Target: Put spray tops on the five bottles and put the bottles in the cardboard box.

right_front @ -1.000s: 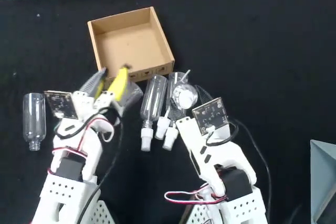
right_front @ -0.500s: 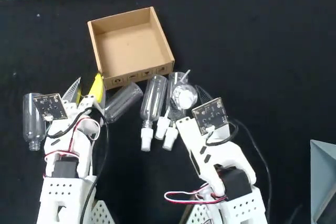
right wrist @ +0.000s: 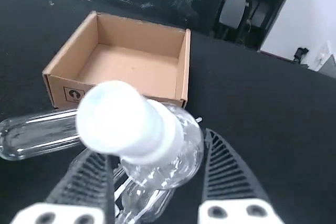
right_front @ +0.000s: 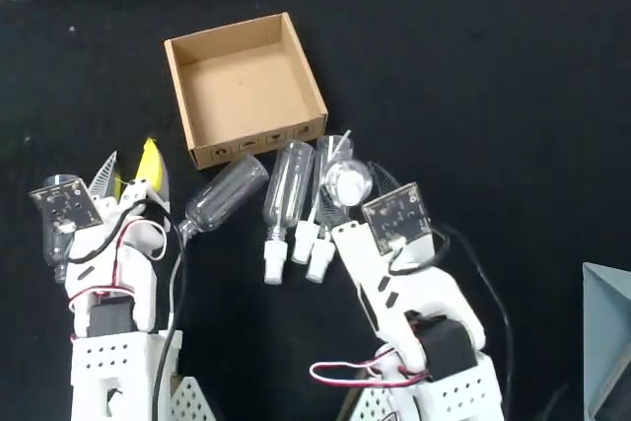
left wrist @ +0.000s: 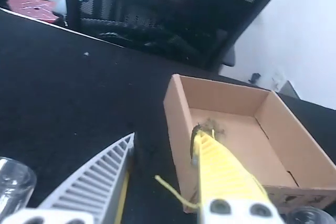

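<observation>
Gaping left claw [right_front: 130,153] near cardboard box [right_front: 256,143] corner.

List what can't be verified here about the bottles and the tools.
1. Far-left bottle: in the high view the left arm's wrist board covers much of it; the left wrist view cuts it at the edge.
2. Bottle in the right tool: in the right wrist view its own white top hides the base.
3. Lying bottles beside it: high view, overlapping, so which top fits which is unclear.
</observation>
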You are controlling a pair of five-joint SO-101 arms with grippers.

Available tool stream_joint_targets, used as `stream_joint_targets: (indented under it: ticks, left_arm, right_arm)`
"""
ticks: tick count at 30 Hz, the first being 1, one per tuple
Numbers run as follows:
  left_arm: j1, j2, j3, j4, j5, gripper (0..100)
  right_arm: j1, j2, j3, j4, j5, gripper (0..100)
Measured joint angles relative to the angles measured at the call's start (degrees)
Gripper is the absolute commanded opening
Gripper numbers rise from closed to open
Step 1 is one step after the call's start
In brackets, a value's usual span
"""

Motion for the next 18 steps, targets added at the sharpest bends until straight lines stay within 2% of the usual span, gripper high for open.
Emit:
stream_joint_targets:
  ticks: [9, 18]
  left_arm:
    - [-0.70, 0.00, 0.00, 2.55, 0.00, 18]
    - [-0.70, 0.00, 0.00, 2.64, 0.00, 18]
  right_arm:
    - [0.00, 0.53, -9.67, 0.62, 0.00, 6.7]
    - [-0.09, 24.26, -27.69, 0.62, 0.00, 6.7]
